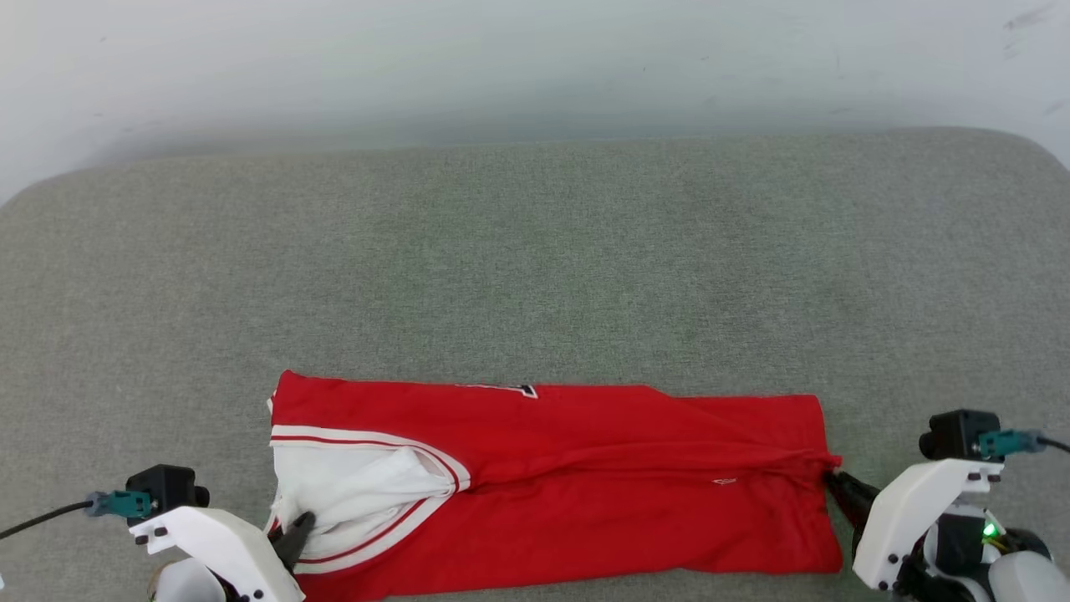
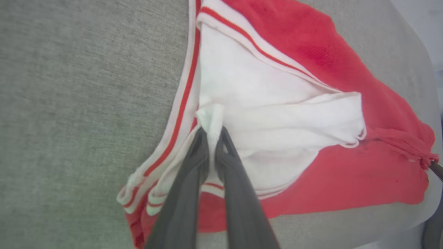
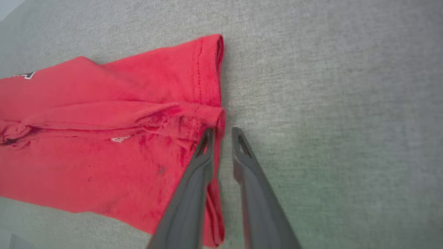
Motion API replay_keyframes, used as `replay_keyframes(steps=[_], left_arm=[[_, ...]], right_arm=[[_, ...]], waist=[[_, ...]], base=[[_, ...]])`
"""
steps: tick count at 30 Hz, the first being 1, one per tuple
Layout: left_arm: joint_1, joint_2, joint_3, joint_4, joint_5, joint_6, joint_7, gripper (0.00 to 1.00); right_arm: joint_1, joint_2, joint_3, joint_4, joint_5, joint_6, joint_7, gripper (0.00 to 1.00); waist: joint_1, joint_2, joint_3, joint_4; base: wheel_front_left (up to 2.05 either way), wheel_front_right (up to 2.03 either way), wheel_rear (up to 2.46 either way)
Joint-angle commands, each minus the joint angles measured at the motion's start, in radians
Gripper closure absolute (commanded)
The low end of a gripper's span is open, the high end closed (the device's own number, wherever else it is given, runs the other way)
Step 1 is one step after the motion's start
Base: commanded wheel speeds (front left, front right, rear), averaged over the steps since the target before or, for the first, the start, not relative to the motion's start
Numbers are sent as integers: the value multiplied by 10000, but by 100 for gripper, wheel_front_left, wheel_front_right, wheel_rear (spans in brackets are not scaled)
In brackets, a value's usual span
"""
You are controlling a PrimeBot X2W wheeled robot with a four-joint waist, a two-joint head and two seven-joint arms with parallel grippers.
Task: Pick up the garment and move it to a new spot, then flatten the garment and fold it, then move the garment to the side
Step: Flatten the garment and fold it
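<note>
Looking soft and light, the garment (image 1: pixel 585 477) wants edge grips; left gripper (image 2: pixel 211 136) pinches its sleeve (image 2: pixel 277 114); right gripper (image 3: pixel 223 133) gapes slightly at the hem (image 3: pixel 218 69).

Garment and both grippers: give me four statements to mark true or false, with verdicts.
The garment lies as a long folded strip on the grey surface. True.
Its white sleeve is at the robot's right end. False: it is at the left end, by the left gripper.
The left gripper has white cloth between its fingertips. True.
The right gripper has its fingers pressed together. False: a gap shows between them, at the red hem.
</note>
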Motion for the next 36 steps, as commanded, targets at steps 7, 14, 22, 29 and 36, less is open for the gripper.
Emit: replay_keyframes(steps=[7,14,22,29,36], left_arm=[[-205,-475,105,221,783,-101,-1729,0],[-587,-907,184,-554,1785,173,-3546,0],[-906,-1219,-193,-1050,3428,637,-5324,0],[-1011,-1537,-684,-1731,4722,1163,-5741,0],[-901,-1872,-624,-2172,5282,1063,-5883,0]], right_arm=[[205,-288,329,-296,149,-3,-1329,0],[-112,-848,-274,-1162,178,-2,-1021,0],[-391,-1028,-701,-967,79,-2,822,0],[-263,-449,-674,-441,116,-3,1614,0],[-323,61,-397,875,343,-3,1909,0]], waist=[[2,0,-228,-48],[2,0,-485,-41],[2,0,-572,307],[2,0,-274,979],[2,0,21,1427]], base=[[0,0,0],[0,0,0],[0,0,0],[0,0,0],[0,0,0]])
